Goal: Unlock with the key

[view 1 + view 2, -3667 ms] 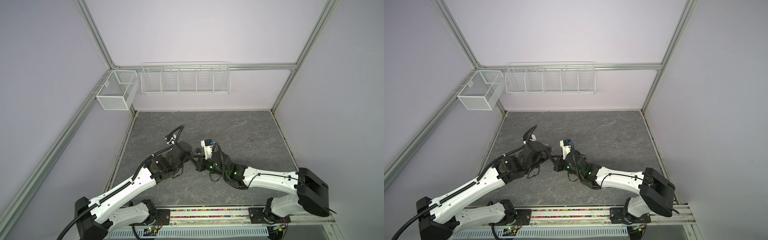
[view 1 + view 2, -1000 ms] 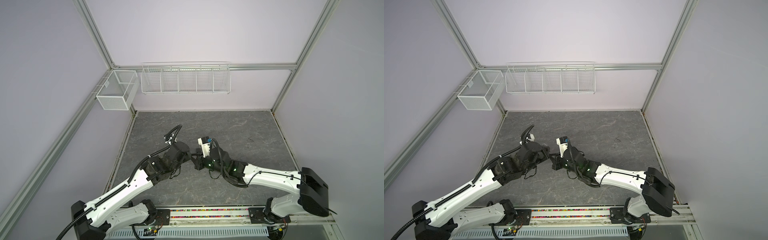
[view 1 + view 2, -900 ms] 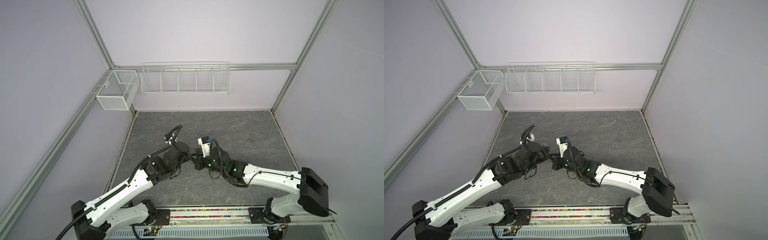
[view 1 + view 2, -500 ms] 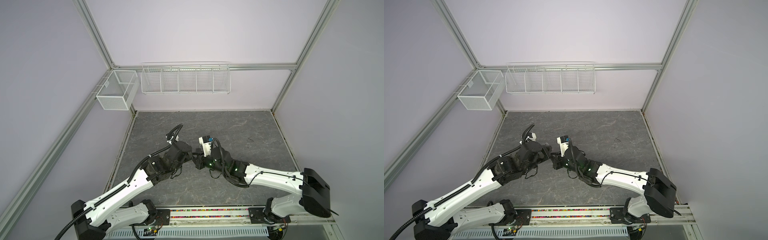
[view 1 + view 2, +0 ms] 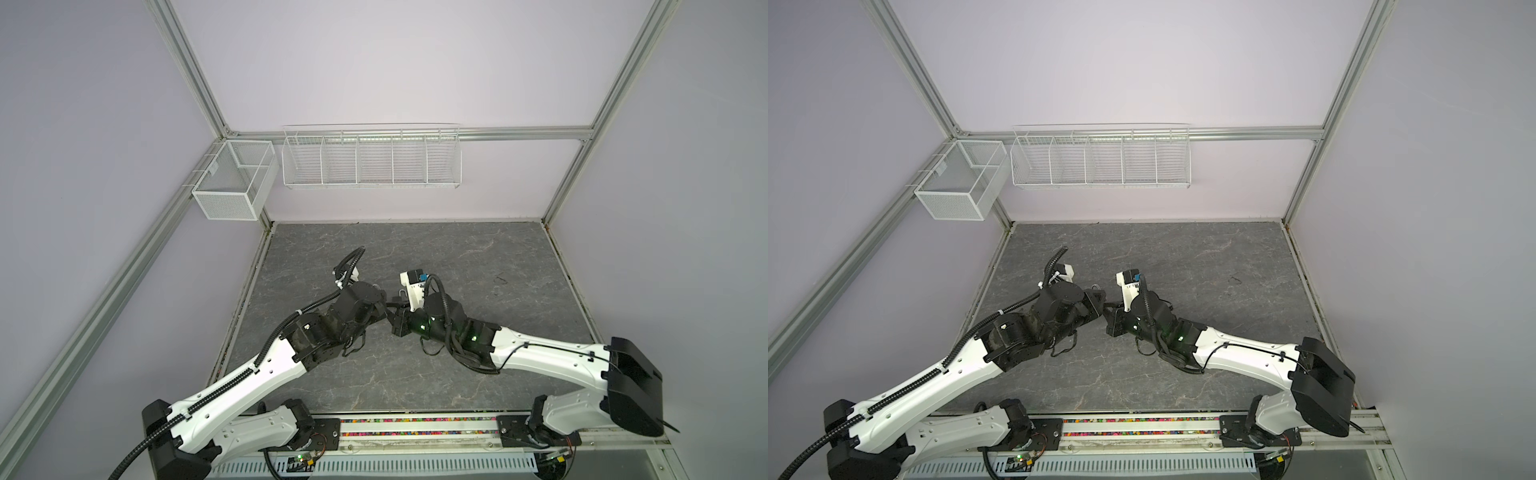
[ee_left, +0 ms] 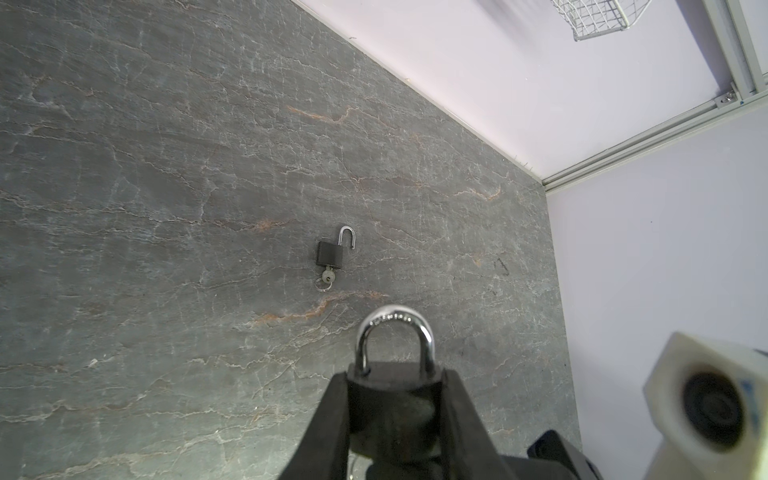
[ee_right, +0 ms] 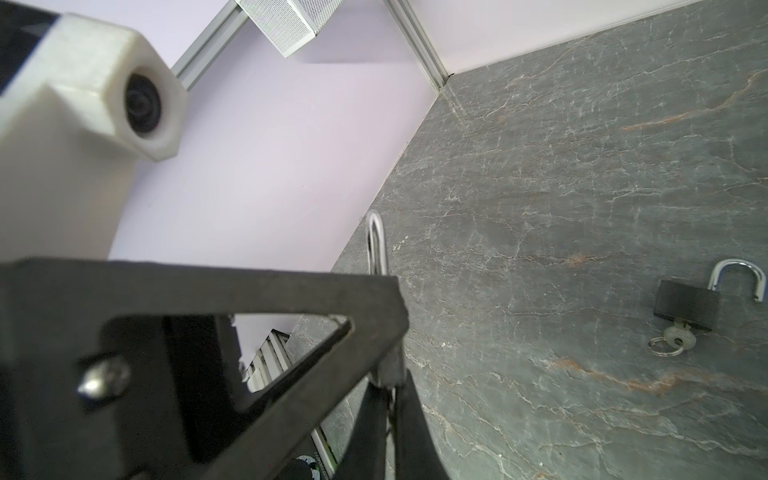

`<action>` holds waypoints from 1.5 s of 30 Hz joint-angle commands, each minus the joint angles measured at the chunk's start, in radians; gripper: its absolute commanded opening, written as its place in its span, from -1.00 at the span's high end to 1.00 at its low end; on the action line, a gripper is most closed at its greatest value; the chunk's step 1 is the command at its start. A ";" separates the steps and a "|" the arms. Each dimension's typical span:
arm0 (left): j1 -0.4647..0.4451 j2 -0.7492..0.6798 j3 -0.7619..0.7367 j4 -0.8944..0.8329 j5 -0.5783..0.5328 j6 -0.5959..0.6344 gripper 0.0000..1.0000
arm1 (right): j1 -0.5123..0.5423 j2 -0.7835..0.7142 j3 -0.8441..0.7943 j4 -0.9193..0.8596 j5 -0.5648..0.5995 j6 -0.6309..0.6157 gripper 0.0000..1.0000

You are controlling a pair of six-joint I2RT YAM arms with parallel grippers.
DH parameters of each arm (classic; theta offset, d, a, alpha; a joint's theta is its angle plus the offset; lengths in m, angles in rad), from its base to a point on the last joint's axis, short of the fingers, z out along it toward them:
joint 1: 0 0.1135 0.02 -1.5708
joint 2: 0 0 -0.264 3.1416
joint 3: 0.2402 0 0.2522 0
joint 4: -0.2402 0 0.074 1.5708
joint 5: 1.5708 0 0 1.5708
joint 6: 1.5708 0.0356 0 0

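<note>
My left gripper [image 6: 395, 376] is shut on a black padlock [image 6: 392, 399], held above the table. Its silver shackle [image 6: 394, 332] is closed and sticks out past the fingertips. My right gripper [image 7: 390, 376] is shut on the silver key [image 7: 390, 365], which is pushed into the padlock's underside. In the right wrist view the shackle [image 7: 376, 241] shows edge-on behind the left finger [image 7: 249, 299]. In both top views the two grippers meet at mid-table, left gripper [image 5: 380, 309] against right gripper [image 5: 397, 320].
A second black padlock [image 6: 330, 254] lies flat on the grey table [image 5: 478, 257] with its shackle swung open and a ringed key [image 7: 675, 337] in it. The arms hide it in the top right view, but only partly in the top left view. White wire baskets [image 5: 370, 160] hang on the back wall.
Both grippers stay joined at the padlock. The pair has shifted slightly over the last second, with small wrist movement. Neither grip has changed.
</note>
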State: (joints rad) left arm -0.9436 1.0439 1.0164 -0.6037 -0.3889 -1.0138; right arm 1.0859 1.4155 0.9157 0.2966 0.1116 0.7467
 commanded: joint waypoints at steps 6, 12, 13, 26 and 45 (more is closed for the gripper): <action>0.007 -0.070 -0.087 0.155 0.080 -0.038 1.00 | -0.032 -0.073 -0.031 0.149 -0.115 0.081 0.88; 0.023 -0.106 -0.143 0.264 0.176 -0.008 1.00 | -0.065 -0.109 -0.043 0.221 -0.232 0.124 0.87; 0.030 -0.111 -0.154 0.281 0.182 -0.006 1.00 | -0.071 -0.110 -0.042 0.222 -0.249 0.138 0.87; 0.056 -0.120 -0.210 0.415 0.240 0.002 1.00 | -0.113 -0.125 -0.061 0.380 -0.345 0.298 0.87; 0.063 -0.082 -0.014 0.177 0.047 0.206 1.00 | -0.099 -0.182 -0.008 -0.042 -0.179 0.051 0.28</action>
State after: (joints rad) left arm -0.8833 0.9600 0.9539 -0.3611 -0.2691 -0.8776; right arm 0.9829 1.2598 0.8646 0.3141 -0.0891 0.8536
